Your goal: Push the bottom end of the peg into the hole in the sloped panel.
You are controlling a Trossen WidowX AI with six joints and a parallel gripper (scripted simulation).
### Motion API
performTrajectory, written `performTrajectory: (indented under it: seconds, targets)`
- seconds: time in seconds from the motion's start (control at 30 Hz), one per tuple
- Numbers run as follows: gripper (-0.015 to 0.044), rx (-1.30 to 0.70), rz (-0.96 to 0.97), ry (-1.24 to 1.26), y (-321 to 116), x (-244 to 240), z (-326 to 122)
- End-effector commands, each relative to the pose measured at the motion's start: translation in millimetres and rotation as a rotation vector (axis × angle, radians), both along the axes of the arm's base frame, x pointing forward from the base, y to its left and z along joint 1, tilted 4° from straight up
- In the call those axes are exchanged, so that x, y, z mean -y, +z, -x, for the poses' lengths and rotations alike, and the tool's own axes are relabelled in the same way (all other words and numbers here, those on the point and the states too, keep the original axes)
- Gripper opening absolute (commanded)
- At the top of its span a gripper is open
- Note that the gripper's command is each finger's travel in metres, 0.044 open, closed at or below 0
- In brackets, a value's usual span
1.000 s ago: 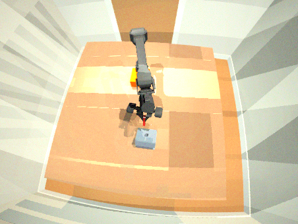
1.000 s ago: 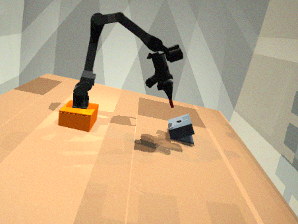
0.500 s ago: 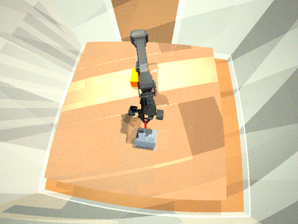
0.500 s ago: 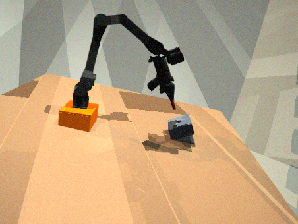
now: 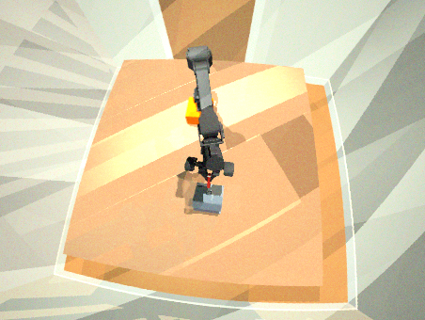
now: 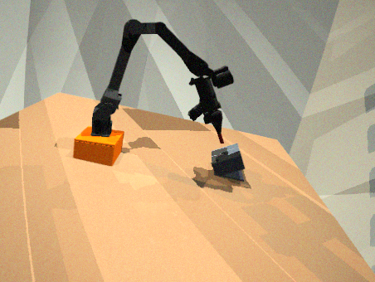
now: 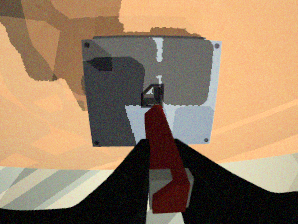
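My gripper [image 5: 210, 177] [image 6: 220, 133] [image 7: 158, 145] is shut on the red peg [image 5: 209, 184] [image 6: 221, 139] [image 7: 162, 152], which has flat sides and points down out of the fingers. The blue-grey sloped panel [image 5: 207, 205] [image 6: 228, 164] [image 7: 194, 125] stands below the peg. Its hole [image 7: 152, 96] is dark, with one corner cut off at its upper left in the wrist view. There the peg's far end shows at the hole's lower edge. In the exterior view a small gap shows between the peg's end and the panel, so the peg is outside the hole.
The orange base block [image 5: 192, 113] [image 6: 97, 151] is under the arm's foot, well behind the panel. Shadows of the arm fall on the wooden table [image 5: 141, 226] [image 6: 137, 232] and across the panel's face. Small dark screws sit at the panel's corners.
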State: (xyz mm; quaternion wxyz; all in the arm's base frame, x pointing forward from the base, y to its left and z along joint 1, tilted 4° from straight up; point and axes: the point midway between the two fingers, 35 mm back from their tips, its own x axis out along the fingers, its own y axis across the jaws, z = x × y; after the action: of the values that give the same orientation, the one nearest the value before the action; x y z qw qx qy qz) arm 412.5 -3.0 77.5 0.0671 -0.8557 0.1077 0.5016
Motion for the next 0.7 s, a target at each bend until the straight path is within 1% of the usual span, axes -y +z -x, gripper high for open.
performTrajectory:
  seconds: [0.0,0.67]
  targets:
    - [0.0000,-0.001,0.003,0.008,-6.7,-0.8,-2.7]
    - [0.0000,0.006,0.005,0.011,-23.0,0.1,-12.0]
